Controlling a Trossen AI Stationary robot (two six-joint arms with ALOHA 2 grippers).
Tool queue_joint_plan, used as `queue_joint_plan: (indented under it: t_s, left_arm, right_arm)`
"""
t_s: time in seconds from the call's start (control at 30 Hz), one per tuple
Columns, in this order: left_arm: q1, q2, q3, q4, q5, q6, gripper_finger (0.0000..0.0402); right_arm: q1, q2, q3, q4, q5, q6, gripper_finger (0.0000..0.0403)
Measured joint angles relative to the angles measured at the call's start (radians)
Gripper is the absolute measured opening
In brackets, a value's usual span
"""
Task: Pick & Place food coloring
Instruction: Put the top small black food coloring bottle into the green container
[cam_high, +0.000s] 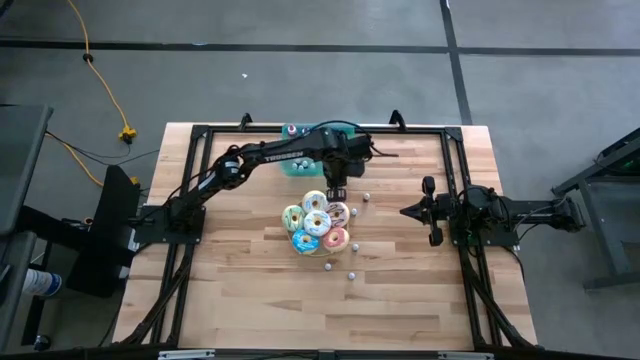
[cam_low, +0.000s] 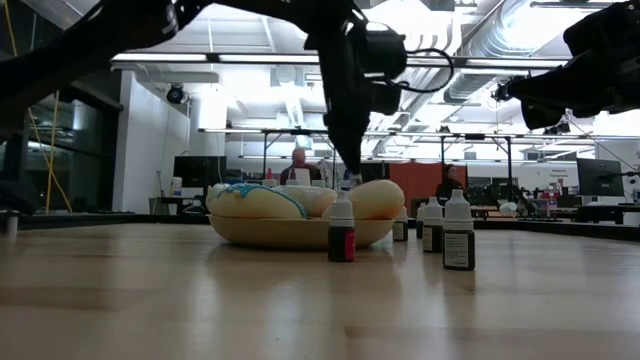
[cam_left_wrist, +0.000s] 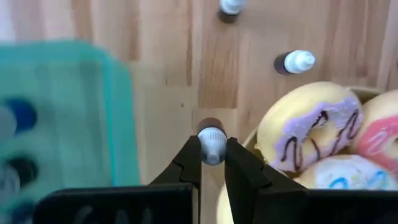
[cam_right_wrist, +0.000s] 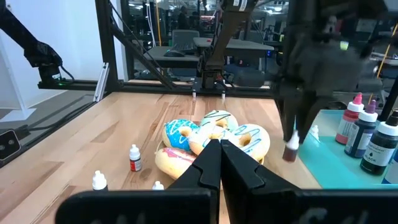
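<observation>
Left gripper (cam_left_wrist: 212, 163) clamped on cap of small food coloring bottle (cam_left_wrist: 211, 142), upright, between teal tray (cam_left_wrist: 68, 118) and donut plate (cam_low: 300, 232). Tray lies just behind held bottle. Right gripper (cam_high: 408, 211) closed, idle at table's right.

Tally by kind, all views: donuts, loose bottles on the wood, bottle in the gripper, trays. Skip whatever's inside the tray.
Donuts: 6
Loose bottles on the wood: 5
Held bottle in the left gripper: 1
Teal tray: 1
Total: 13
</observation>
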Motion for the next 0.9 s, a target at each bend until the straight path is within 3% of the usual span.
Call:
queue_joint_plan:
  t_s: [0.43,0.9]
  left_arm:
    - [0.048,-0.047,0.001,-0.082,-0.04,-0.494,0.0028]
    - [0.095,-0.083,0.001,-0.107,-0.058,-0.65,0.0028]
  right_arm:
    - [0.0,0.0,0.0,-0.002,0.0,0.0,0.0]
    - [0.0,0.0,0.0,-0.002,0.0,0.0,0.0]
